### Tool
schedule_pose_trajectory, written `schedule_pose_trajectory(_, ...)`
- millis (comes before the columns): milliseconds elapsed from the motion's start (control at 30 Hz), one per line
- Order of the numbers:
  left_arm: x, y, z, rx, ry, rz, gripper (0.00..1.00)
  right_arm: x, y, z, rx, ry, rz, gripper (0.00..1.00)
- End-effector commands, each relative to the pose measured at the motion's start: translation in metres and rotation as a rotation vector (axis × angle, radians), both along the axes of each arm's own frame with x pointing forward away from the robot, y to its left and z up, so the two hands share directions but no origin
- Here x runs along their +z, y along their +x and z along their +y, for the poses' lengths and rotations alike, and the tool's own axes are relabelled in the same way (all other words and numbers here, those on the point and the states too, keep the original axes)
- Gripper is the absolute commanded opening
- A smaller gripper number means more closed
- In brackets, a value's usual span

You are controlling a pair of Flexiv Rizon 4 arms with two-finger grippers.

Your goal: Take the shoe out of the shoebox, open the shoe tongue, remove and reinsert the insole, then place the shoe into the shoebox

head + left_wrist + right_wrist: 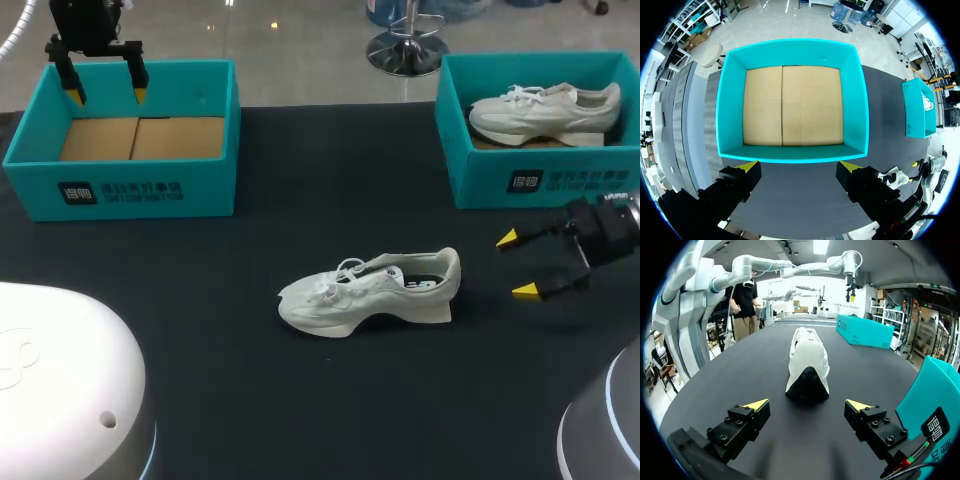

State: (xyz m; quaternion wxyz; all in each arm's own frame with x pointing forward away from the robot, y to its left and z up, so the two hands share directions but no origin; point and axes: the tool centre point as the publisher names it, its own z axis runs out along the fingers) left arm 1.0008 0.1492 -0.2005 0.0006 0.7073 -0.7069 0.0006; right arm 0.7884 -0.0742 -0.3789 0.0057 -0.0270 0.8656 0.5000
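A white sneaker (370, 290) stands on its sole in the middle of the black table, toe to the left; the right wrist view shows its heel (808, 365) straight ahead of my right gripper. My right gripper (523, 265) is open, just right of the heel, holding nothing, with its yellow tips well apart (807, 405). My left gripper (108, 95) hangs open over the empty teal shoebox (125, 190) at the back left; its wrist view looks down into that box (790, 50) and its cardboard floor, with the gripper (799, 166) at the box's near wall.
A second teal shoebox (480, 160) at the back right holds another white sneaker (545, 110). Its corner (935, 390) stands close beside my right gripper. Bare black tabletop lies between the two boxes.
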Motion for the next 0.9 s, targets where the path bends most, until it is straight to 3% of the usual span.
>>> schedule_pose_trajectory(33, 0.0, 0.0, 0.0, 0.0, 0.001, 0.0, 1.0, -0.001, -0.004, -0.002, -0.01, -0.001, 0.001, 1.0)
schedule_pose_trajectory(300, 0.0, 0.0, 0.0, 0.0, 0.001, 0.0, 1.0, -0.003, -0.006, 0.001, -0.013, -0.006, 0.004, 1.0)
schedule_pose_trajectory(900, 0.0, 0.0, 0.0, 0.0, 0.001, 0.0, 1.0, -0.024, -0.008, 0.08, 0.019, 0.077, -0.031, 1.0)
